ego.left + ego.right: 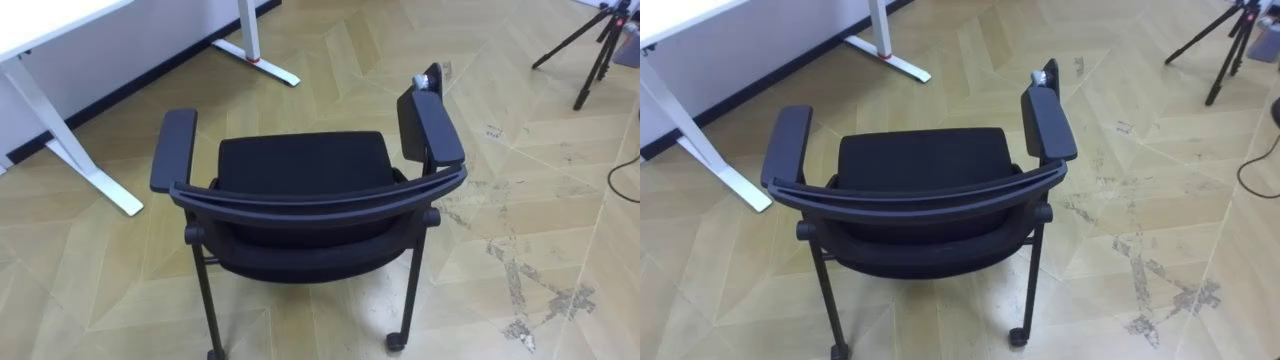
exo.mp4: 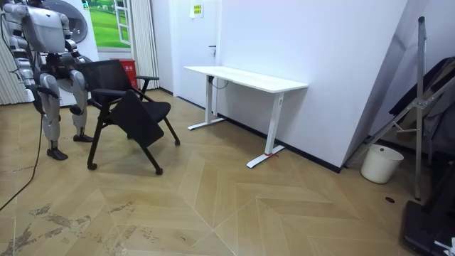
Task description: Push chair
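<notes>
Black chair [image 1: 300,170] upright on the wooden floor [image 1: 540,120], seat turned away from the robot, curved backrest [image 1: 320,195] nearest the head camera and almost directly below it. Left armrest [image 1: 172,150] and right armrest [image 1: 432,130] reaching forward on either side; a castor [image 1: 397,341] under the rear right leg. Parked near the white desk [image 1: 60,30] but well apart from it, facing straight ahead, past the right of the farther desk foot. In the room view, robot standing just behind the backrest at the room view's left, apparently not touching it. Right robot hand [image 2: 48,94] and left robot hand [image 2: 76,77] low by the body there, not clamped on anything but too small to read further: cannot tell whether fingers apart or together. Push judged not yet begun. Likely trouble from here: contact landing off-centre on the backrest, swinging the chair on its castors into the nearer desk foot instead of rolling straight. Also pressing high on the backrest with a castor snagged at a floor seam or on the scuffed patch [image 1: 520,270] to the right, tipping the chair forward. Less likely, drifting right toward the tripod [image 1: 590,50] and the cable [image 1: 620,170] near the floor's right edge.
</notes>
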